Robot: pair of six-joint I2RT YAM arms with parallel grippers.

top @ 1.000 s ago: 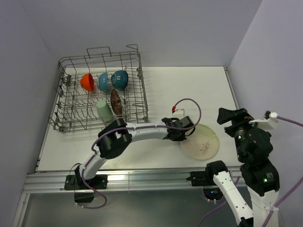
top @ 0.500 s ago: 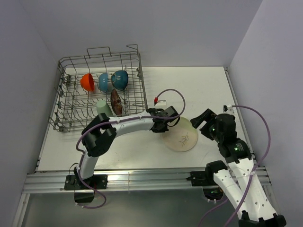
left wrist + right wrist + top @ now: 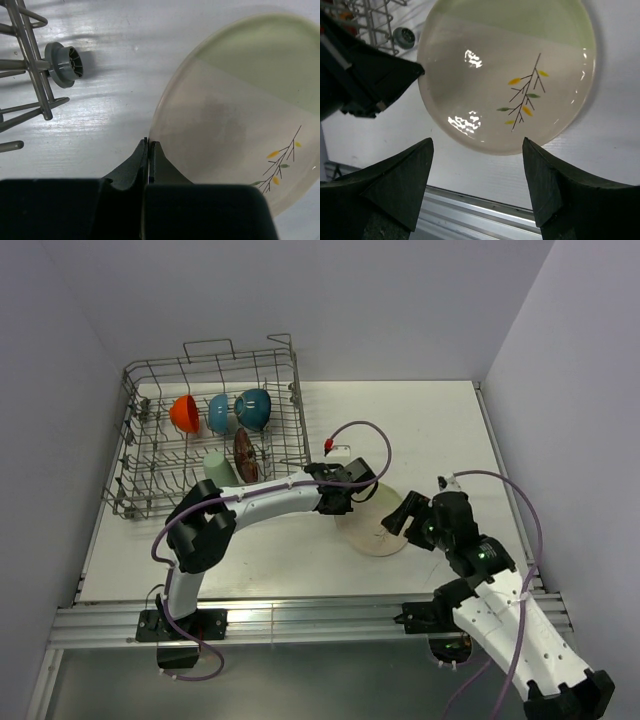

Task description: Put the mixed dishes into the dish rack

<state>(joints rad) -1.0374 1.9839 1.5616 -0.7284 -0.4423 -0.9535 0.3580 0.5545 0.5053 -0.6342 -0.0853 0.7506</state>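
Between the two hands sits the cream plate (image 3: 372,532), twig pattern facing up. The left hand (image 3: 149,145) is pressed together on the plate's left rim, pinching that edge. The right hand (image 3: 477,145) stands spread at the opposite rim; whether its fingers (image 3: 400,185) touch the plate I cannot tell.

Just left of the left hand is the near right corner of the dish rack (image 3: 292,472). A strip of bare tabletop (image 3: 115,90) lies between its round foot (image 3: 62,57) and the plate's rim. Inside the rack, well left of both hands, sit the orange bowl (image 3: 183,412), small blue bowl (image 3: 218,412), teal bowl (image 3: 253,408), red floral plate (image 3: 243,455) and green cup (image 3: 218,470). Beyond both hands the tabletop runs bare to its far edge.
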